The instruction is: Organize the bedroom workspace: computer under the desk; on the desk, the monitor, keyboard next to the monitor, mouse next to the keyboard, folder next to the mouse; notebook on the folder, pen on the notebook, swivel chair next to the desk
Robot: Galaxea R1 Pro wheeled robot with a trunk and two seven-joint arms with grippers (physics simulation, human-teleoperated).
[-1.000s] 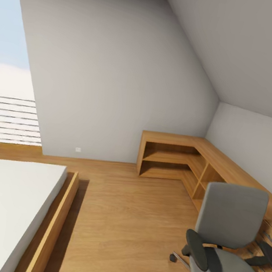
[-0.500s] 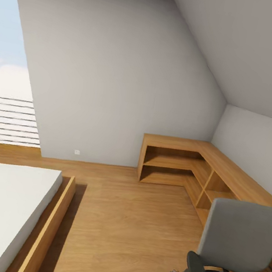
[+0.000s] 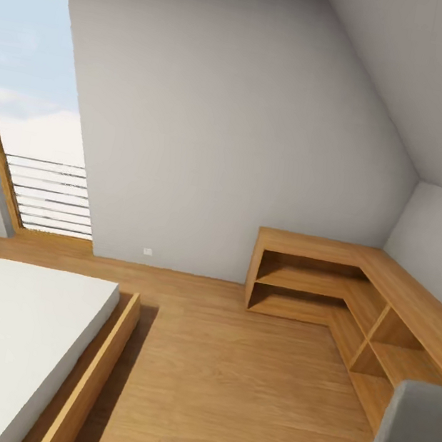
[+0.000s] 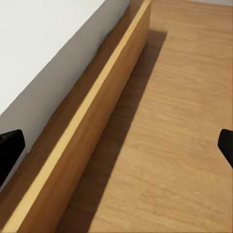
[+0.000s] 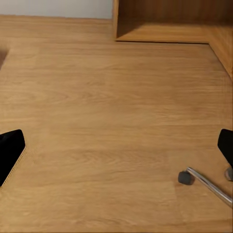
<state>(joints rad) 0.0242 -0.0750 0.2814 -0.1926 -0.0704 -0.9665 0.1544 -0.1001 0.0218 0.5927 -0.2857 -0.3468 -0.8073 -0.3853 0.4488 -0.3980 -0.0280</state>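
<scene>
Both arms hang low over a bedroom's wooden floor [image 3: 222,381], wrist cameras angled down at the boards. The left gripper [image 4: 116,145] hovers with its two dark fingertips [image 4: 9,150] spread wide, at opposite edges of its wrist view, and nothing between them but floor and bed. One low bed [image 4: 73,141], a white mattress in a wooden frame, runs under and past one fingertip, its shadowed side board crossing the gap; the other fingertip hangs over bare planks. The right gripper [image 5: 116,150] is likewise fully parted, two black fingertips [image 5: 10,148] well apart and holding nothing, touching nothing. Near its far fingertip lies one chrome leg of the swivel chair [image 5: 206,183], ending in one grey caster on the floor; a second caster shows at the view's edge. From the head camera, a corner of the chair's grey back rises at the lower right, just beside one L-shaped wooden shelf unit [image 3: 353,295] with open compartments along the wall. One tall window [image 3: 38,109] stands beyond the bed, slats across its lower part
</scene>
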